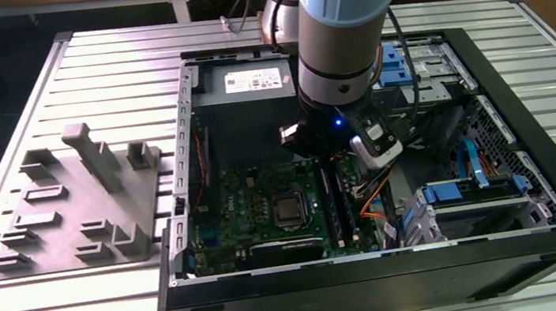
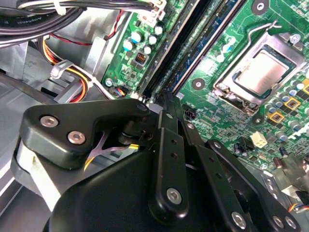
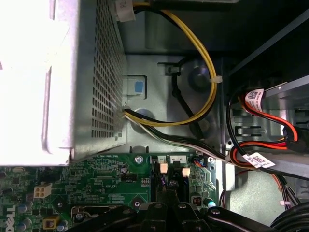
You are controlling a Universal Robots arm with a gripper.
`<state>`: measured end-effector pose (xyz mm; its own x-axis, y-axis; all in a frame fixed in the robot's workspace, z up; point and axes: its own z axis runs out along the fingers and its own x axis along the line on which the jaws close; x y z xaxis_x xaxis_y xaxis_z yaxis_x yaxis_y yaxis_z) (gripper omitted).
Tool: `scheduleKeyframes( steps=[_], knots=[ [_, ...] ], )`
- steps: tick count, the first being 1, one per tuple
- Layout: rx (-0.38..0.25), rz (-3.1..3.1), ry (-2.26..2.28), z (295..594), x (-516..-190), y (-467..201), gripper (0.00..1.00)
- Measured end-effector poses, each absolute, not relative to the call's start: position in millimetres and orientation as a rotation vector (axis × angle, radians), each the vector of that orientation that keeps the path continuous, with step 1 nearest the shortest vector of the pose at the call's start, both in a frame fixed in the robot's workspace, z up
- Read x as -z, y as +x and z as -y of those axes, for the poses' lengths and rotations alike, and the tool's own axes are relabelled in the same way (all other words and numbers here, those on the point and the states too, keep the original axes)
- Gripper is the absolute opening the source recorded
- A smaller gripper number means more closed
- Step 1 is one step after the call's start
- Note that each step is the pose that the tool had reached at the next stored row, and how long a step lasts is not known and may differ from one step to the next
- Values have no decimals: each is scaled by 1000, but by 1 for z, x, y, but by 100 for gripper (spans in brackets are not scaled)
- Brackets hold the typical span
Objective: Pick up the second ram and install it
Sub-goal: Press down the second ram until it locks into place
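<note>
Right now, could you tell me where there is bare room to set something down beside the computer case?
The slatted table is bare in front of the grey fixture, and between it and the computer case. Inside the case it is crowded: the arm hangs over the motherboard, with cables and drive bays alongside.

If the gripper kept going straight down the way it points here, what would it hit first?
Most likely the long black memory slots on the motherboard: the gripper points straight at their near end. Depth is unclear, so contact may already exist.
</note>
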<state>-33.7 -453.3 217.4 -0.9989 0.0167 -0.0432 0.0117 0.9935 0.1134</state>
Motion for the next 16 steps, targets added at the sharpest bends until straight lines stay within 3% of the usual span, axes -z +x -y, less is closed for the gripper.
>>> scheduleKeyframes(
  steps=[16],
  knots=[
    [-176,-3092,22,453,-217,-34,7]
  ],
)
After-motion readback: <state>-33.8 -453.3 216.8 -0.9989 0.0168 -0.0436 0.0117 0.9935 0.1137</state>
